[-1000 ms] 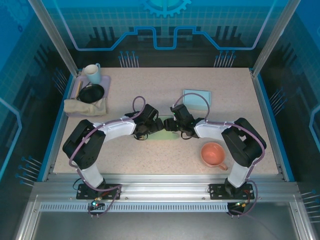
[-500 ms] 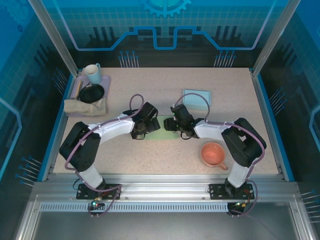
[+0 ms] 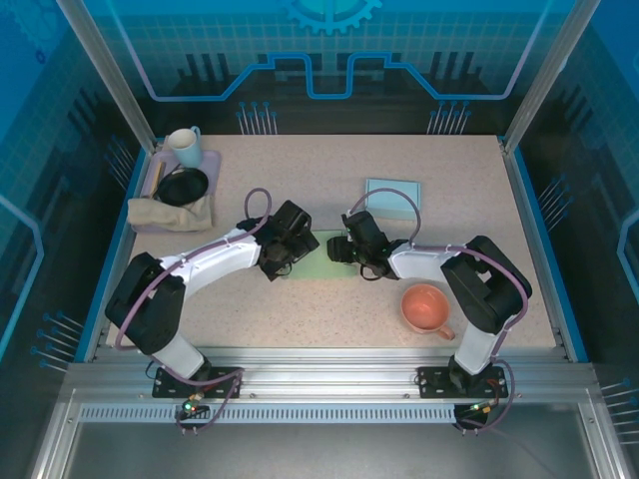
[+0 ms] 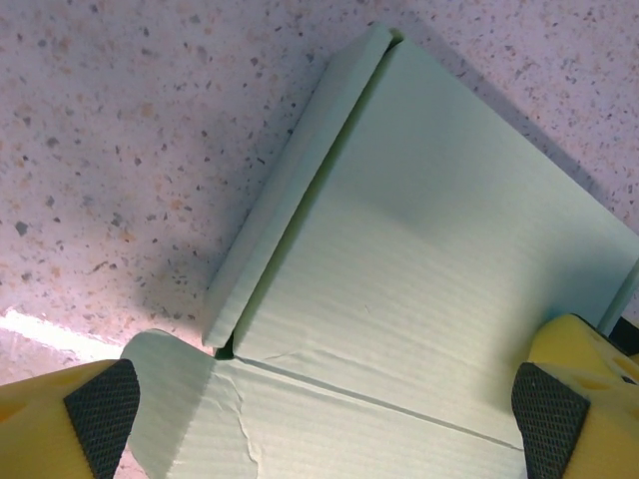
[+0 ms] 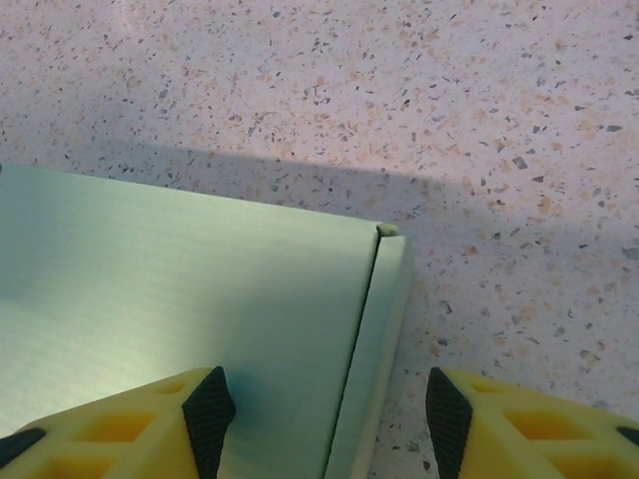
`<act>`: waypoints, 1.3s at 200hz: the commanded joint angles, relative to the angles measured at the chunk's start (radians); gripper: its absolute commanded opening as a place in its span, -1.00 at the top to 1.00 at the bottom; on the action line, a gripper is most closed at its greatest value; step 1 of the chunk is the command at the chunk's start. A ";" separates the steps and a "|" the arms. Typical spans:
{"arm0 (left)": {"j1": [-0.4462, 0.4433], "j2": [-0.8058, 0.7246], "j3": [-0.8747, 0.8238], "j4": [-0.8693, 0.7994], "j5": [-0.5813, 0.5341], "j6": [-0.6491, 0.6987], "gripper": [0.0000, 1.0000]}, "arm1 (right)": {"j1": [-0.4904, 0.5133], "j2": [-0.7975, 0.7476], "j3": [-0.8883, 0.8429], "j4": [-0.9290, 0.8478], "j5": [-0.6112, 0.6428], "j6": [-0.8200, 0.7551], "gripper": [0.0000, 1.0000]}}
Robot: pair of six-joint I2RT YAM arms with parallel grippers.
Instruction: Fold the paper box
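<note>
Compared with one second ago, the left gripper [image 3: 287, 249] has drawn back a little toward the left of the top frame, and its arm has swung outward. The right gripper [image 3: 346, 249] has almost not moved. The paper box [image 3: 321, 266] lies at the middle of the bench [image 3: 459, 170], between the two grippers, and it looks partly folded up. I judge the left side is only taking a new position and that the folding is well along. In the left wrist view the left gripper [image 4: 324, 411] has its jaws wide apart above the sheet and holds nothing. In the right wrist view the right gripper [image 5: 327, 417] stands half apart across the narrow side flap [image 5: 374, 349]. Whether its pads [image 5: 208, 407] touch the flap I cannot tell. From above the grippers cover most of the box, and both wrist views cut off its edges.
</note>
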 commanded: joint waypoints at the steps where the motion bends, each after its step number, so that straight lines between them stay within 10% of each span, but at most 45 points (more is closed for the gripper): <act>1: 0.001 0.029 0.012 -0.022 0.013 -0.059 -0.98 | 0.020 0.015 -0.035 -0.050 -0.007 0.005 -0.15; 260: 0.001 0.106 -0.045 0.079 0.039 -0.091 -0.79 | 0.020 0.017 -0.056 -0.026 -0.015 0.004 -0.14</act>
